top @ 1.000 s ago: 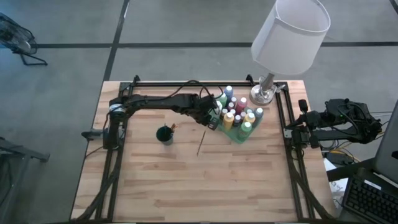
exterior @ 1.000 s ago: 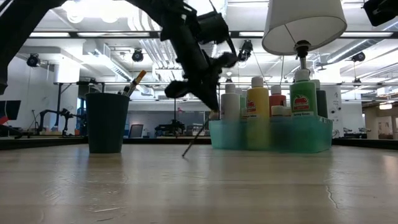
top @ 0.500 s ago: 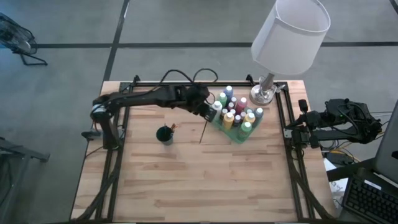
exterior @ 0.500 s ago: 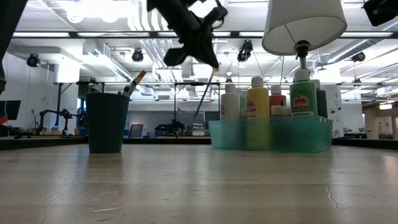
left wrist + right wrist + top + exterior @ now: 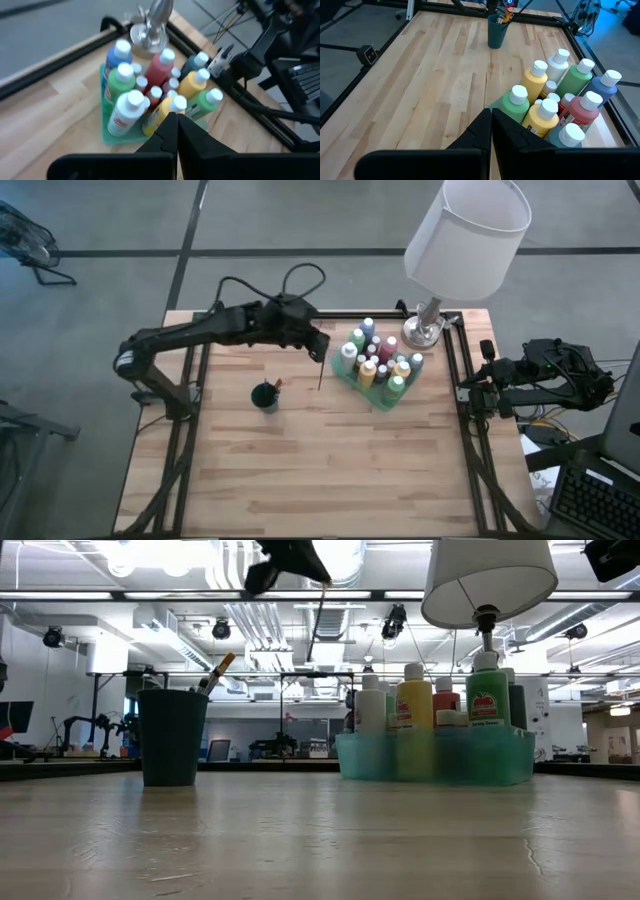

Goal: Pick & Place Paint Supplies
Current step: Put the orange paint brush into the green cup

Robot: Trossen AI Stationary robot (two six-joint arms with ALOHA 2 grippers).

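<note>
Presently: left gripper [image 5: 318,350] clamped on brush [image 5: 320,374], lifted mid-carry; next, lowering into cup [image 5: 265,396]; right gripper [image 5: 491,116] closed, empty, parked above table's right edge.

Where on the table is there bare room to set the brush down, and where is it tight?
The bare boards run across the near half of the table, below the dark cup and the tray of paint bottles. The strip between cup and tray is also bare. It is crowded around the tray and the lamp base.
</note>
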